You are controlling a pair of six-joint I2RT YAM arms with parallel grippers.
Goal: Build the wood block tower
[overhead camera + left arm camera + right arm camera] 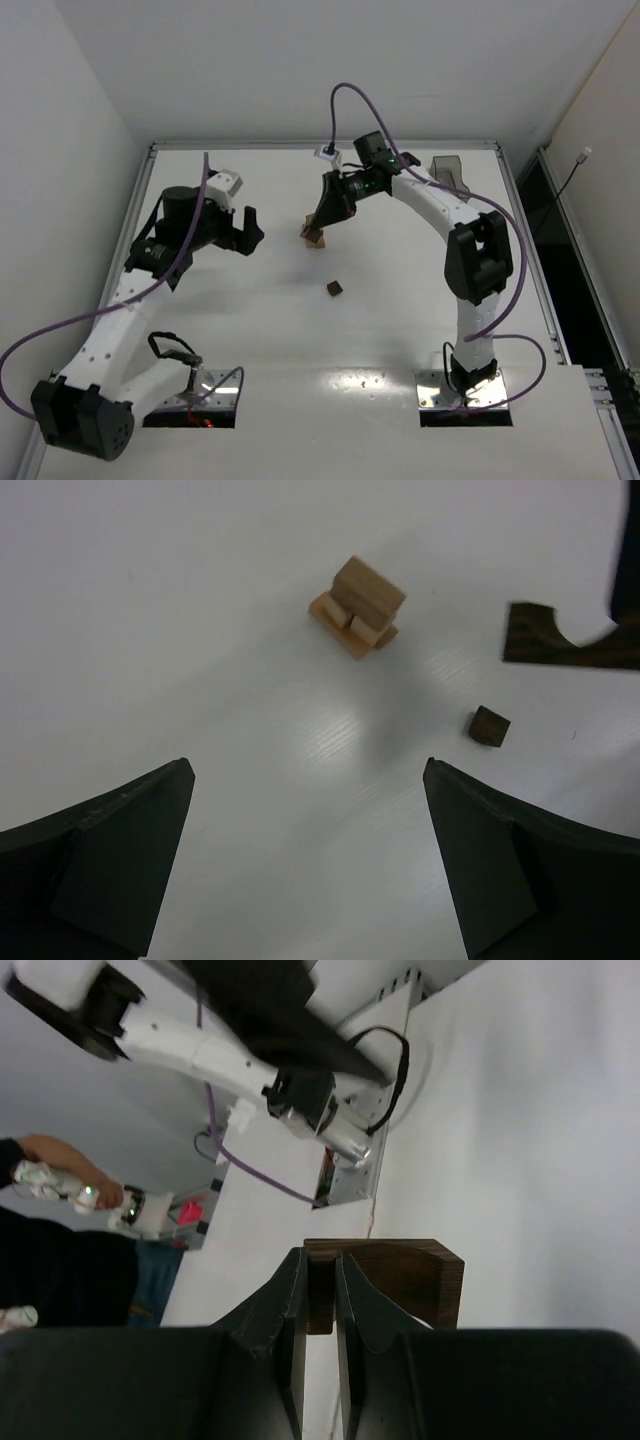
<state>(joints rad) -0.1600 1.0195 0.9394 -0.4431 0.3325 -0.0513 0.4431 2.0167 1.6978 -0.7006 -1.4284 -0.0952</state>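
Observation:
The wood block tower (313, 236) is a short stack of light tan blocks on the white table, also seen in the left wrist view (358, 608). My right gripper (326, 212) hangs just above it, shut on one leg of a dark brown arch piece (400, 1275). The arch (570, 645) floats to the right of the stack in the left wrist view. A small dark cube (334, 288) lies loose nearer the arms (489, 726). My left gripper (246, 231) stands open to the left of the stack, jaws wide with nothing between them (307, 772).
A clear grey plastic bin (450, 172) stands at the back right by the right arm's elbow. Raised table edges (325, 146) border the workspace. A person's hand (60, 1172) shows beyond the table in the right wrist view.

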